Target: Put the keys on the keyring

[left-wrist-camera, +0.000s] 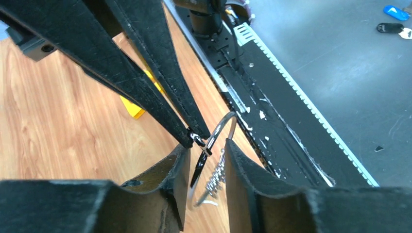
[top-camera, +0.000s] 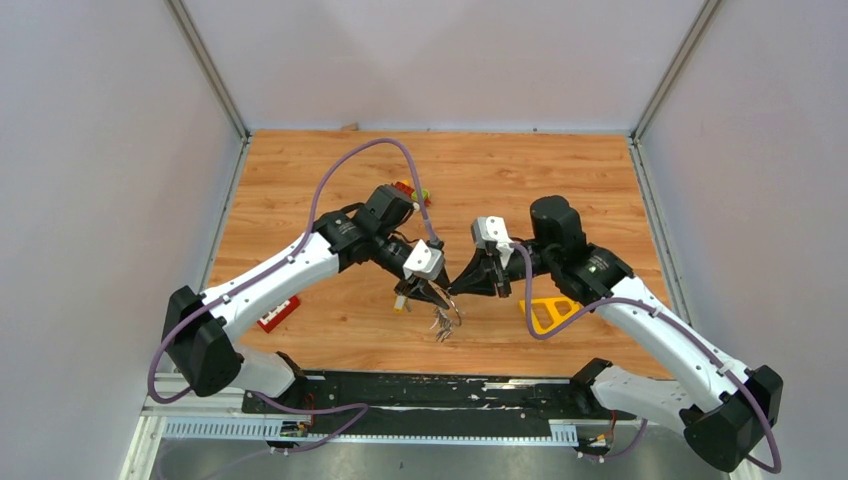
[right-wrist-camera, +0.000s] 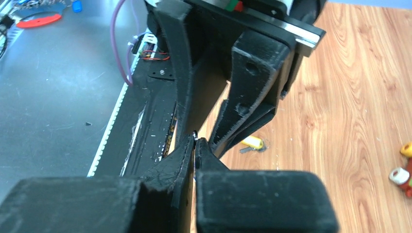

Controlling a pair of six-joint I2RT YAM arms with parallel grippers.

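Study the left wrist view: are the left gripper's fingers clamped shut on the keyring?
No: the left gripper stands with fingers apart, the keyring in the gap, while the right gripper's tips pinch it.

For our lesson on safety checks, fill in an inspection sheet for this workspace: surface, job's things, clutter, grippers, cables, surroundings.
Surface: wooden table, plain wood-grain top.
Job's things: keyring held up between the two grippers, a bunch of keys hanging below it; a yellow-tagged key lies loose on the table.
Clutter: yellow triangle, red block, toy car partly behind the left arm.
Grippers: right gripper shut on the keyring; left gripper open, its fingers either side of the ring.
Cables: purple cables loop along both arms; no snag seen.
Surroundings: grey walls; black rail at the near edge.
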